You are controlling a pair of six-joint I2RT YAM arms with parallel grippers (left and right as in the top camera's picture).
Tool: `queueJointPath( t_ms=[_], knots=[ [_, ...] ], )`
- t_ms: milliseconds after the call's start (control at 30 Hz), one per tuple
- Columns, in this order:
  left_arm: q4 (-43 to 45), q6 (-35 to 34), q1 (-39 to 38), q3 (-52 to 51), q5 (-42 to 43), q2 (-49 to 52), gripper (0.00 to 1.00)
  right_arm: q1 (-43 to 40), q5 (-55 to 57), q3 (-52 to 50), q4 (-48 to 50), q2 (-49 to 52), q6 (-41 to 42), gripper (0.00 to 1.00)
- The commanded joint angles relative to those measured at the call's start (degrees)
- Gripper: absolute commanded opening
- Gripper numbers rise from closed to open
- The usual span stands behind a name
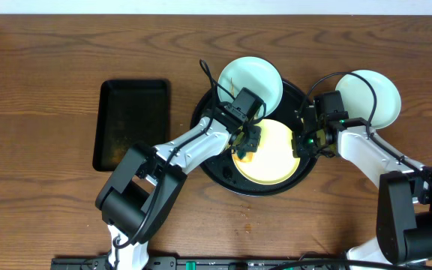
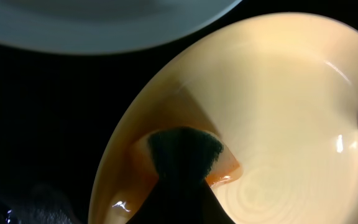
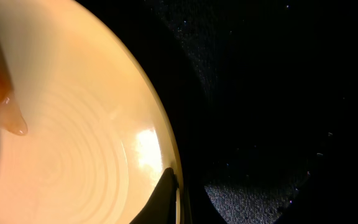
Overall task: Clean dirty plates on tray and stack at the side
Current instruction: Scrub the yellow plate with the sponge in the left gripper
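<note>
Pressing a green-and-orange sponge (image 2: 185,152) onto the yellow plate (image 1: 276,161), the left gripper (image 1: 246,146) is clenched on it. The right gripper (image 1: 304,142) pinches that plate's right rim. The plate lies in the round black tray (image 1: 220,171). One pale plate (image 1: 253,79) overlaps the tray's far rim, and another pale plate (image 1: 370,97) sits just beside the tray on the table (image 1: 51,45).

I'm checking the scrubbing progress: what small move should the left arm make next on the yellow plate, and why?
Probably drag the sponge a little toward the yellow plate's centre. The left tool presses it near the plate's left rim, a glossy orange wet patch surrounds it, and the right tool seems to pinch the opposite rim, steadying the plate on the tray.
</note>
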Motion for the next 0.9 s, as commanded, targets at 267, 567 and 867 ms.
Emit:
queueJointPath(
  t_ms=[267, 567, 867],
  knots=[
    [-6.73, -2.16, 0.22, 0.04, 4.46, 0.63, 0.07, 0.28, -0.07, -1.01, -0.66, 1.95, -0.11, 0.01],
    [-8.13, -4.76, 0.22, 0.04, 11.98, 2.84, 0.08, 0.28, -0.04, -1.01, -0.74, 1.95, -0.09, 0.01],
    [-11.1, -5.22, 0.24, 0.04, 15.34, 4.26, 0.07, 0.28, -0.04, -1.01, -0.72, 1.95, -0.09, 0.01]
  ],
)
